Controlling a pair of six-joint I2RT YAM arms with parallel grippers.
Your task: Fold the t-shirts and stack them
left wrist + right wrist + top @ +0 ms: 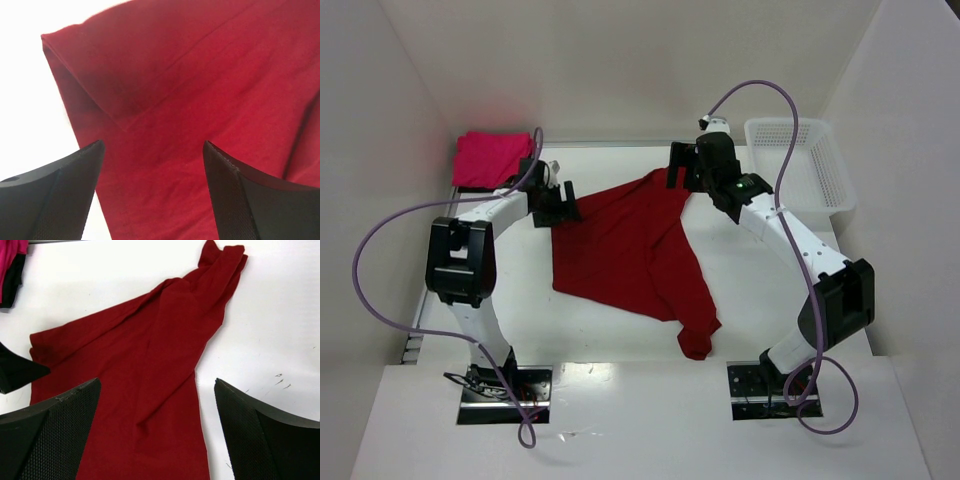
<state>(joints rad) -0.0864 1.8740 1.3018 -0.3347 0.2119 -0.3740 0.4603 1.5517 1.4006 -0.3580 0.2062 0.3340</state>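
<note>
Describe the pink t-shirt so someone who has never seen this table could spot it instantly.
Start at the white table and go to its far left corner, beyond the left gripper. The magenta-pink t-shirt lies there as a compact bundle, unlike the dark crimson t-shirt spread mid-table and the white mesh basket far right.

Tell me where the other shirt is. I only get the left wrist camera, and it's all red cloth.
Observer: The pink shirt lies at the far left corner of the table.
Operator: Report the right side.
Observer: The right gripper is open, above the red shirt, at its far right end.
Operator: Name anything else out there.
Observer: A white basket sits at the far right corner.
</note>
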